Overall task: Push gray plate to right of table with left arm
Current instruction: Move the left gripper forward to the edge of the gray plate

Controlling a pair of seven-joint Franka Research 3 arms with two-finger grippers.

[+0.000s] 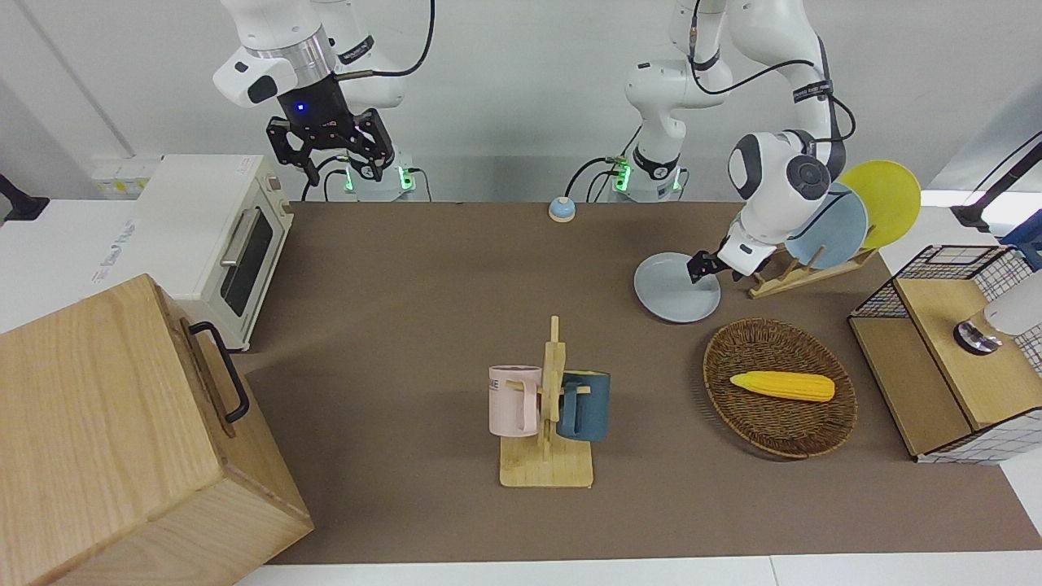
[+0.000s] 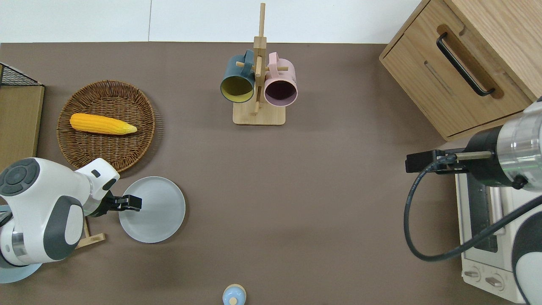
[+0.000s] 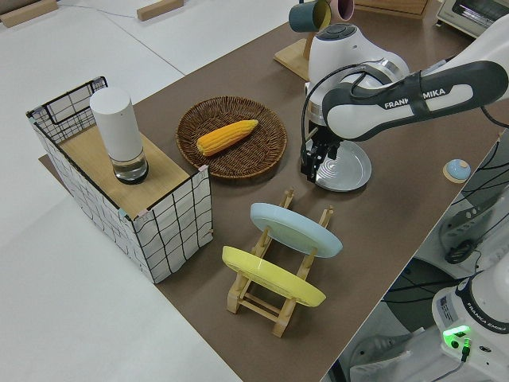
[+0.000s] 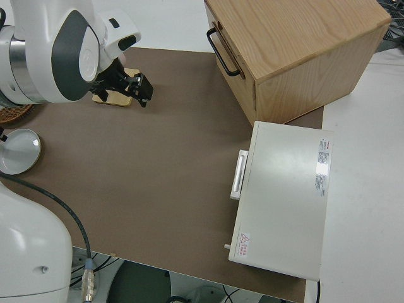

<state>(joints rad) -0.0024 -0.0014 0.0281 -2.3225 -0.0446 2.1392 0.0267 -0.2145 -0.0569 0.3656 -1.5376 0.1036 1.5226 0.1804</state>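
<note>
At lower left of my overhead view, the left gripper sits low over the gray plate, at its rim toward the left arm's end of the table; I cannot tell its finger gap. Higher up lies the wicker basket. The right arm is parked.

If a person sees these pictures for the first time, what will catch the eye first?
Probably the left pincer, low over the gray plate at the left arm's end of the table. Next, the yellow corn cob in the wicker basket, farther from the robots than that plate.
</note>
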